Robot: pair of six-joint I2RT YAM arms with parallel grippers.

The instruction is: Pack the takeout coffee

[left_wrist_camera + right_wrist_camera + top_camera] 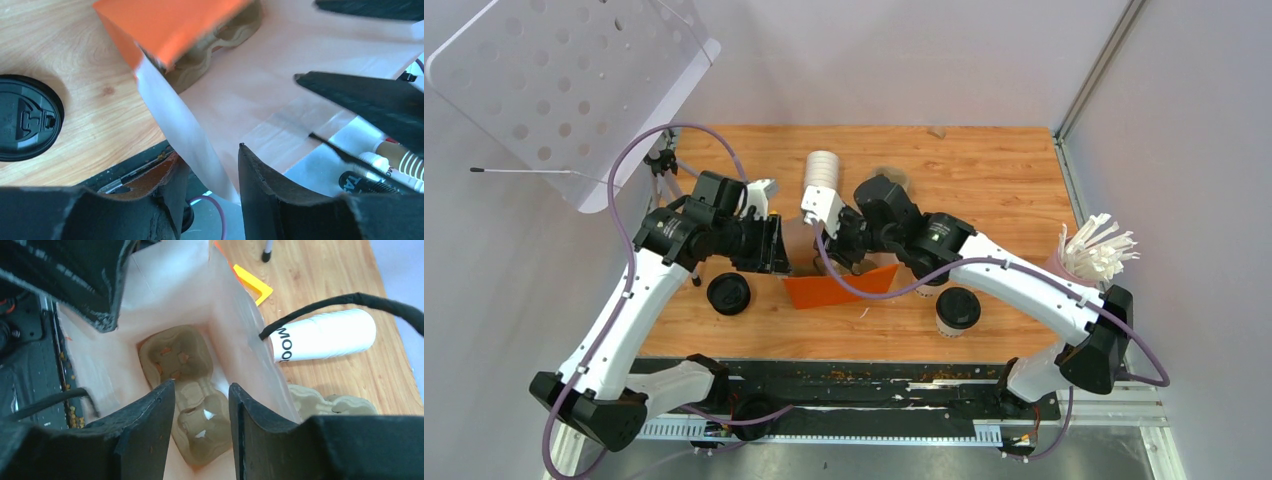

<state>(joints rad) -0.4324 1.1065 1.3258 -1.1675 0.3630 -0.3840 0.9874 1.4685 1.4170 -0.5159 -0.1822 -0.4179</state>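
Observation:
The takeout coffee (957, 310), a white cup with a black lid, stands on the table to the front right of the orange paper bag (839, 288). The bag stands open at the table's middle, with a brown pulp cup carrier (192, 390) on its floor. My left gripper (776, 248) is at the bag's left rim. In the left wrist view its jaws (207, 152) stand apart, with the bag's wall (170, 115) between them. My right gripper (827, 243) hovers over the bag's mouth. It is open and empty (201, 385), right above the carrier.
A loose black lid (728, 294) lies left of the bag. A stack of lidless white cups (822, 172) and a second pulp carrier (889, 178) sit behind the bag. A cup of white stirrers (1096, 250) stands at the right edge. A small tripod (662, 165) stands at the back left.

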